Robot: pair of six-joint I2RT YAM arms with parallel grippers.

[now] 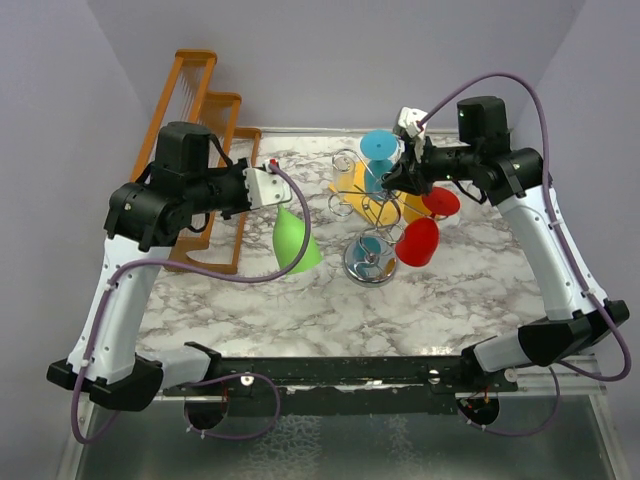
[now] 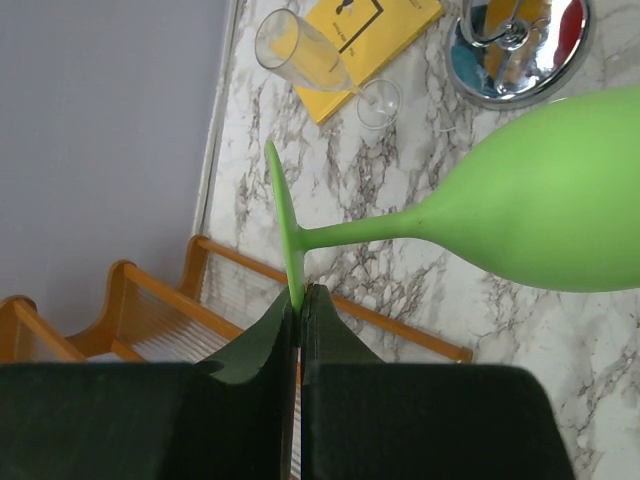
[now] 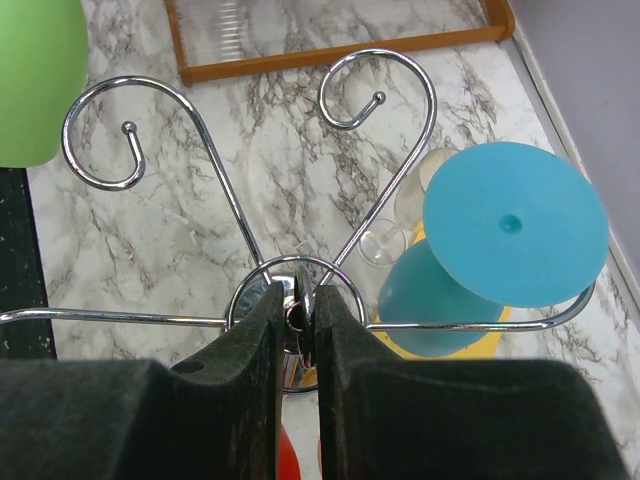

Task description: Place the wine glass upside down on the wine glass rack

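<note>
A green wine glass (image 1: 296, 243) hangs tilted, bowl down, from my left gripper (image 1: 278, 185), left of the chrome wire wine glass rack (image 1: 360, 195). In the left wrist view my left gripper (image 2: 298, 295) is shut on the edge of the glass's flat foot (image 2: 284, 215), and the bowl (image 2: 540, 200) reaches out to the right. My right gripper (image 1: 388, 180) is at the rack's top. In the right wrist view it (image 3: 300, 300) is shut on the top ring of the rack (image 3: 390, 90). The green bowl (image 3: 35, 70) shows at the upper left, apart from the curled arms.
A blue glass (image 1: 379, 150) (image 3: 515, 225) and two red glasses (image 1: 418, 240) hang upside down on the rack over its mirror base (image 1: 369, 262). A clear flute (image 2: 310, 55) stands beside a yellow book (image 2: 370, 25). An orange wooden slatted rack (image 1: 200, 110) stands at the back left.
</note>
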